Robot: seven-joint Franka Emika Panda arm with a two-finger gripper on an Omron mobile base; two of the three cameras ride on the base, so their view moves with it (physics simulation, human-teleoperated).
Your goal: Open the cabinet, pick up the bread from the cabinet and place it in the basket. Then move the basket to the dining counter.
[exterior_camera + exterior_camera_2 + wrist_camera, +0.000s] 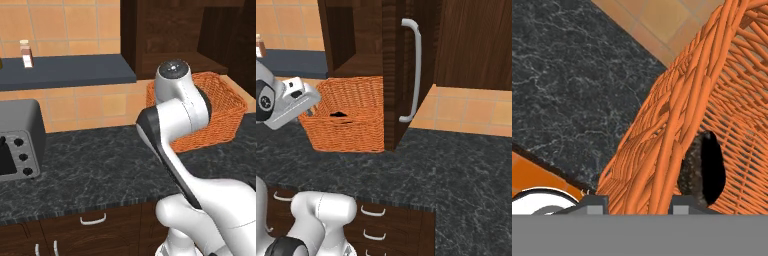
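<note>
The orange wicker basket [348, 127] stands on the black speckled worktop under the open cabinet [353, 42]. The cabinet door [398, 75] swings out to the basket's right, showing its silver bar handle [416, 70]. My gripper [315, 106] is at the basket's left wall. In the hand view my gripper [637, 202] has the woven rim [672, 115] between its fingertips, open around it. The bread [693, 172], a dark lumpy piece, lies inside the basket and shows as a dark patch [338, 114] in the right base view. My arm hides part of the basket [225, 107] in the left base view. The dining counter is out of view.
A grey toaster oven [17, 145] sits at the worktop's left end. A dark wall shelf [65, 70] above it carries a small bottle [26, 54]. Drawers with curved handles [372, 212] run below the worktop [466, 165], which stretches bare to the right of the door.
</note>
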